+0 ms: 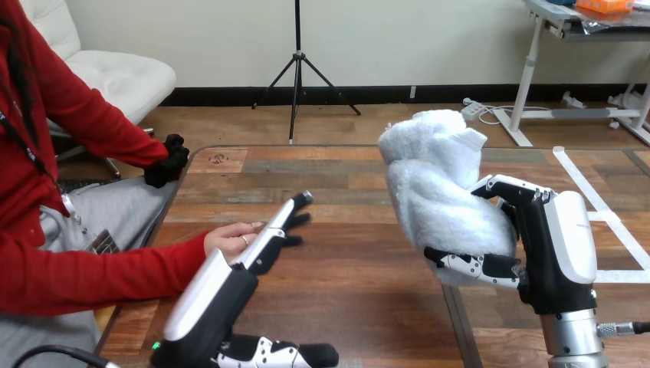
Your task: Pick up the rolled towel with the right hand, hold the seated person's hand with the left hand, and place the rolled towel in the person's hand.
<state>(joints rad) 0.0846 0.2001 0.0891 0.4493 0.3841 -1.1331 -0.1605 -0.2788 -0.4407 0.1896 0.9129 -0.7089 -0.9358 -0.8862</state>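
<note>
Pickup done: right hand at 3 o'clock, fingers clamped on towel, raised off desk. Left hand at 8 o'clock, fingers straight beside person's hand, not curled round it. Remaining: hold, placement.

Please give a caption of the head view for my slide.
Right robot hand holds the rolled towel above the table; left robot hand lies open beside the person's hand.

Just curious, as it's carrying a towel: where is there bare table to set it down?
Bare wood lies between the left hand and the rolled towel in the right hand, and along the table's far edge. It is crowded at the left, around the person's hand.
</note>
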